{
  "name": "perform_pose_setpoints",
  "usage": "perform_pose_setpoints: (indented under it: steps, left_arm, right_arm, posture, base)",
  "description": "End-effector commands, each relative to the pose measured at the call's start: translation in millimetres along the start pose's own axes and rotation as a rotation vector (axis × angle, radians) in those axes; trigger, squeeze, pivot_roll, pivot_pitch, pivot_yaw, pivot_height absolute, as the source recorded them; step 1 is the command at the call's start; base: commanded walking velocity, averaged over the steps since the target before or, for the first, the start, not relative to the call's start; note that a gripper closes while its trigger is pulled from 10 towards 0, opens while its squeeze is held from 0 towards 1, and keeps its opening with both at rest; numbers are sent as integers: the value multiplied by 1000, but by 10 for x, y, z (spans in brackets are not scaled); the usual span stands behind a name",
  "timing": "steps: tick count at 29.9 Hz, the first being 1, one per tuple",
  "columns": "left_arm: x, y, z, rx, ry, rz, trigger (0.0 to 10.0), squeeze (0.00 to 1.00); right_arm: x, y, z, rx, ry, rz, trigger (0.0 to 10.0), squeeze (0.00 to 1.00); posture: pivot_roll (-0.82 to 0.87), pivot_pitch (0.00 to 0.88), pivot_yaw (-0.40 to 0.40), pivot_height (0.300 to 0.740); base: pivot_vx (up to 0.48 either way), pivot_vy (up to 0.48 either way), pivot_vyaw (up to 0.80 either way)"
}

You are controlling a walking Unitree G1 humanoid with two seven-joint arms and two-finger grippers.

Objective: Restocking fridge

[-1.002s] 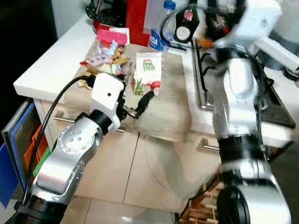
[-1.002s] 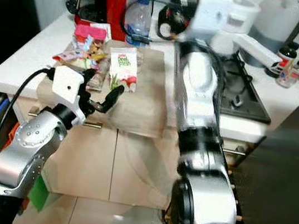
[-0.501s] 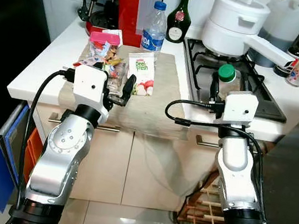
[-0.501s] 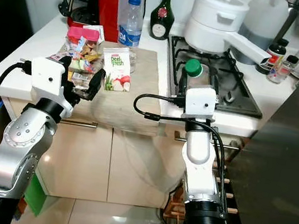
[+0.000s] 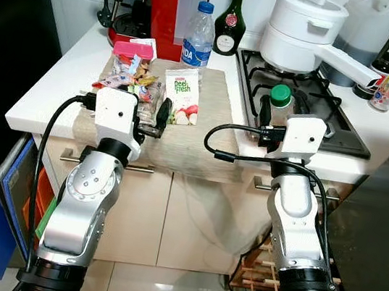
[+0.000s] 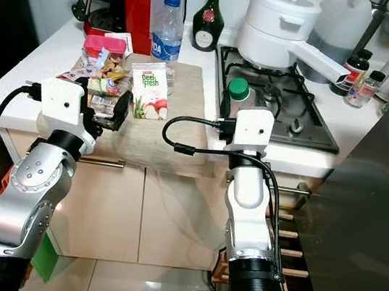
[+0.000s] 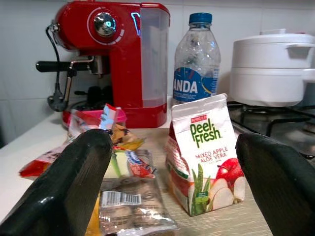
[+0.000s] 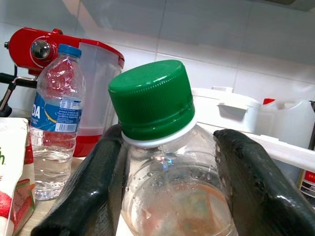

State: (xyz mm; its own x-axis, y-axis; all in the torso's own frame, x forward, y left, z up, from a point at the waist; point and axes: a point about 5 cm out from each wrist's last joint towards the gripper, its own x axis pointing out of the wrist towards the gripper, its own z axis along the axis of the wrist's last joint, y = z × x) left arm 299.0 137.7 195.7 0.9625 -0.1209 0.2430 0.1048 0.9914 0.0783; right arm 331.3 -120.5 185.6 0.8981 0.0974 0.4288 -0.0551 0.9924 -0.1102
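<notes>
The white bench (image 5: 57, 81) carries the groceries awaiting the fridge, gathered on a beige mat (image 5: 204, 129). The right claw (image 5: 272, 117) grips a green-capped bottle (image 8: 162, 147) by its body, upright, likely for carrying. The left claw (image 7: 172, 182) hangs spread wide before the Peel Fresh juice carton (image 7: 204, 152), seemingly lining up a grasp.

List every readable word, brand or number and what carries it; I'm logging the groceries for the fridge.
"Peel Fresh", "MIXED APPLE ALOE VERA": white juice carton with apple picture.
"ANDA" (start cut off): blue label of the clear blue-capped water bottle.
Barcode digits on the clear plastic snack packet: too small to read.
Round label on the dark green glass bottle: too blurred.
</notes>
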Motion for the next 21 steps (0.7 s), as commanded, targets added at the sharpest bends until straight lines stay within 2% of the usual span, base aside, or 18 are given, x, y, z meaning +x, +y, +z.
perform_pose_setpoints:
  steps: [1,6,12,21]
  left_arm:
    - [31,-18,13,17,-4,6,10000,0]
    - [37,-15,13,37,-6,19,10000,0]
    - [46,-17,0,41,-3,25,10000,0]
    - [57,-29,-12,47,1,33,10000,0]
  right_arm:
    - [-41,-37,-123,22,80,-11,10000,0]
    - [-27,-35,-125,31,96,-3,10000,0]
    - [-6,16,-59,-12,53,37,10000,0]
    - [-5,6,-112,33,100,24,10000,0]
  posture:
    - [-21,0,-10,740]
    - [-25,0,-7,740]
    - [-31,0,-4,740]
    - [-32,0,-3,740]
  base:
    - [0,0,0]
    - [0,0,0]
    - [-249,0,0]
    - [-293,0,0]
